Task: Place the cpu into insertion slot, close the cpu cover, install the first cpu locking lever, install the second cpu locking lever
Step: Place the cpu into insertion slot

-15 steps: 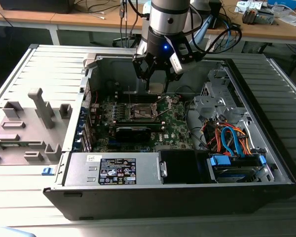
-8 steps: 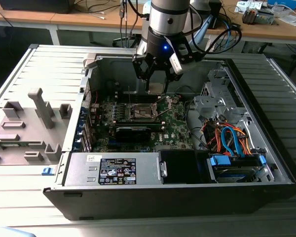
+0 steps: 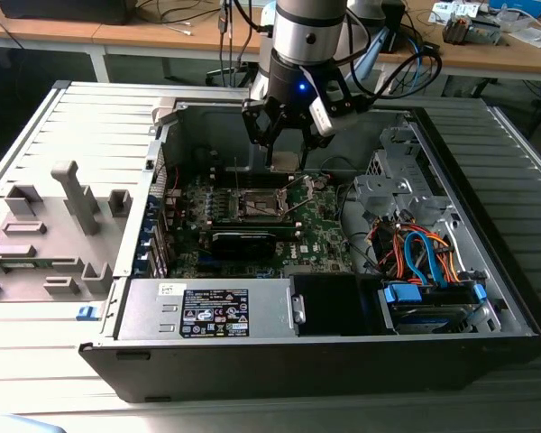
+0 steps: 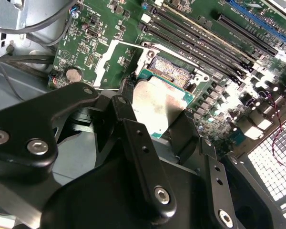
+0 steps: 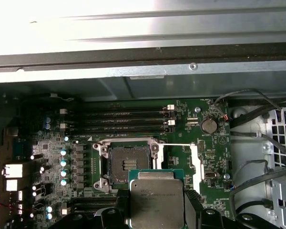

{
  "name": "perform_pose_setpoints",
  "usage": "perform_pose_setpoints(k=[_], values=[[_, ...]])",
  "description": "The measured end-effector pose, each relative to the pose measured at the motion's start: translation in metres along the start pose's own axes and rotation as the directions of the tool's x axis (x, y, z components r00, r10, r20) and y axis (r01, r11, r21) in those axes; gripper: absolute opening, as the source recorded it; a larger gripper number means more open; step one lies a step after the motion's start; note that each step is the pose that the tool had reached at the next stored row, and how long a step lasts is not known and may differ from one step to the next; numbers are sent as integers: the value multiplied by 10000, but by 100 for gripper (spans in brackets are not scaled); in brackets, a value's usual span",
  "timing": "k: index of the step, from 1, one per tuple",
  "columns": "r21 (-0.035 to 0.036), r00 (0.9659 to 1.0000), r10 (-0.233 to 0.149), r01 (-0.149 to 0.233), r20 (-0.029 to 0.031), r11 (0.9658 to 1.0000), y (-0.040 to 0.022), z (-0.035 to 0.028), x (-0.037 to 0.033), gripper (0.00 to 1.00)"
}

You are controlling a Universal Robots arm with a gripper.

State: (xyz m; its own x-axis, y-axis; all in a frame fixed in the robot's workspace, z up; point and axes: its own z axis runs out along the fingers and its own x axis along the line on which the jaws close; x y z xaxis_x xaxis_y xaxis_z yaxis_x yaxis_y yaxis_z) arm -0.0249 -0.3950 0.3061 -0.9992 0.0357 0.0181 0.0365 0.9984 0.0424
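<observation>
My gripper (image 3: 287, 149) hangs above the motherboard inside the open computer case, shut on the cpu (image 3: 287, 161). In both wrist views the cpu (image 5: 155, 198) (image 4: 157, 107) is a flat silver-grey square on a green edge, clamped between two black fingers (image 5: 193, 210). It sits in the air, beside and above the insertion slot (image 5: 128, 164) (image 4: 169, 71), whose dark contact field lies bare. The cpu cover (image 5: 196, 162) (image 4: 104, 64), a thin silver frame, is swung open to one side of the slot. In the exterior view the insertion slot (image 3: 261, 206) lies just in front of the gripper.
Black memory slots (image 5: 119, 119) run along both sides of the socket. One set of these (image 3: 243, 242) sits in front of it, then the power supply (image 3: 207, 311). Blue and orange cables (image 3: 424, 257) fill the drive bay on the exterior view's right. A grey fixture (image 3: 72, 194) stands on the left.
</observation>
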Motion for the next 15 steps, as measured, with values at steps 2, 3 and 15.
perform_pose_setpoints(k=[2, 3, 15], values=[[1, 10000, 38, -38, 2, 10000, 0, 0, 0, 55], [1, 10000, 65, -65, 3, 10000, 0, 1, 0, 55], [1, 9996, 274, -274, 12, 9996, 0, 5, 0, 55]])
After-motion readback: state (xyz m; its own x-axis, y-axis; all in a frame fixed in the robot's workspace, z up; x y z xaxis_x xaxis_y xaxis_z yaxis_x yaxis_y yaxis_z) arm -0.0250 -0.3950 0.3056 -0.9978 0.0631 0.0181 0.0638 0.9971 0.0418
